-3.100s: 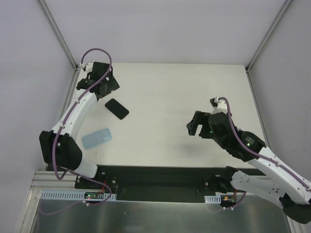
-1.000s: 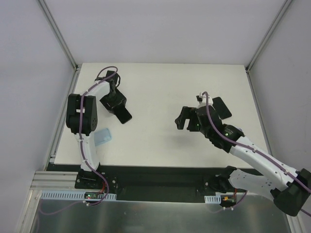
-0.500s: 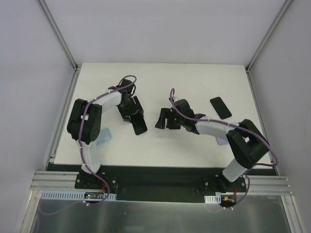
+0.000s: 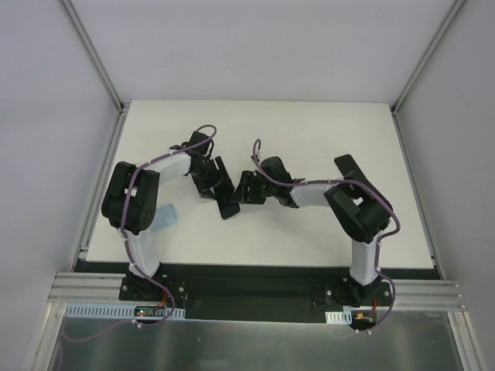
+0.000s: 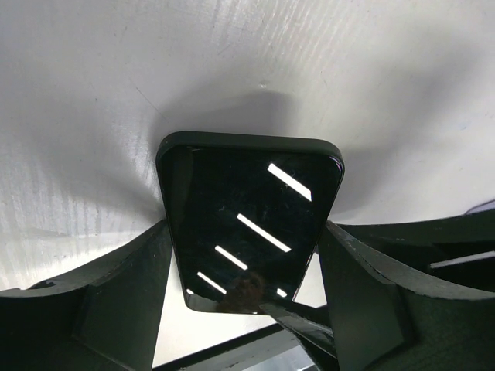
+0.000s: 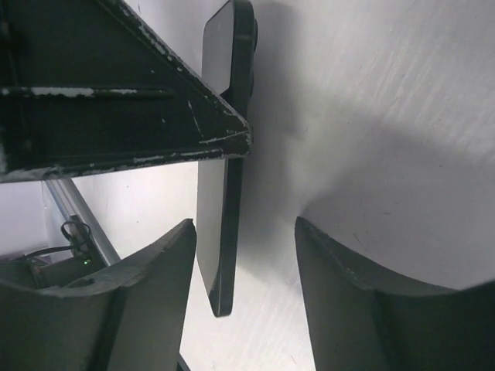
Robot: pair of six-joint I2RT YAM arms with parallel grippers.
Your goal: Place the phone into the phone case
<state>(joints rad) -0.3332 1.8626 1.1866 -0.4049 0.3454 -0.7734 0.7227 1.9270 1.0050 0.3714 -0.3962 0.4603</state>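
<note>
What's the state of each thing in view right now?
left fingers: shut on the phone.
right fingers: apart, straddling the phone's end, not gripping.
phone: held, not yet in the phone case.
phone case: lying on the table, untouched.
second black phone: lying on the table, untouched.

left gripper (image 4: 219,192): jaws clamped | right gripper (image 4: 243,189): jaws apart | arms: 2 grippers facing, close

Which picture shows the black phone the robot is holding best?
The left wrist view: the phone fills the middle, shiny screen facing the camera, between the left gripper's fingers. In the top view the phone is small, partly hidden under the left gripper. In the right wrist view the phone is edge-on, a thin strip.
</note>
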